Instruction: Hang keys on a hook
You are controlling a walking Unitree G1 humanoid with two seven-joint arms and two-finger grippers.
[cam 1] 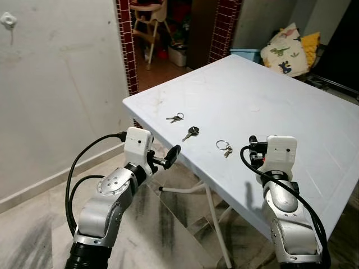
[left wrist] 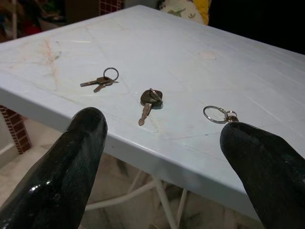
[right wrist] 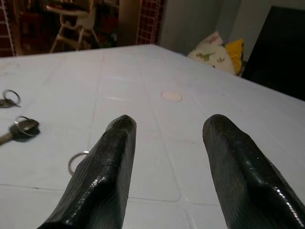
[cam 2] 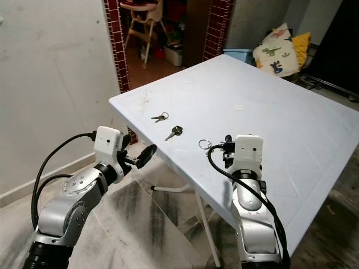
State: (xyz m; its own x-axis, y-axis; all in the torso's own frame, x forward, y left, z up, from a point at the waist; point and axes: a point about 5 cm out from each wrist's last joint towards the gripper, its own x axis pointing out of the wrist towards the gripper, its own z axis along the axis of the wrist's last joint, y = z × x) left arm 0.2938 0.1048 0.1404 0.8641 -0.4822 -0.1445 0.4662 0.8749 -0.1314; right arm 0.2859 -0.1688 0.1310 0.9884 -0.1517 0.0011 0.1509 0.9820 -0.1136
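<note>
- Left wrist view looks along the left gripper (left wrist: 162, 157), fingers spread wide and holding nothing, toward three key sets lying on the white table (cam 1: 291, 95) near its edge
- Taking the black-headed key (cam 1: 192, 132) as centre in the left eye view, the small key pair (cam 1: 175, 117) lies at about 10 o'clock and the ring with small keys (cam 1: 224, 147) at about 4 o'clock
- Right gripper (right wrist: 167, 157) hovers low over the table with its fingers apart and empty, the ring set just beside it
- Wall hook (cam 1: 8, 21) sits far off at about 10 o'clock, on the white wall
- Keys are likely light, stiff metal that lies flat and may skid on the smooth top; pinching the ring or the thicker black head seems the surest hold
- Containers: a white bin (cam 1: 178, 55) stands beyond the doorway, its contents too small to tell
</note>
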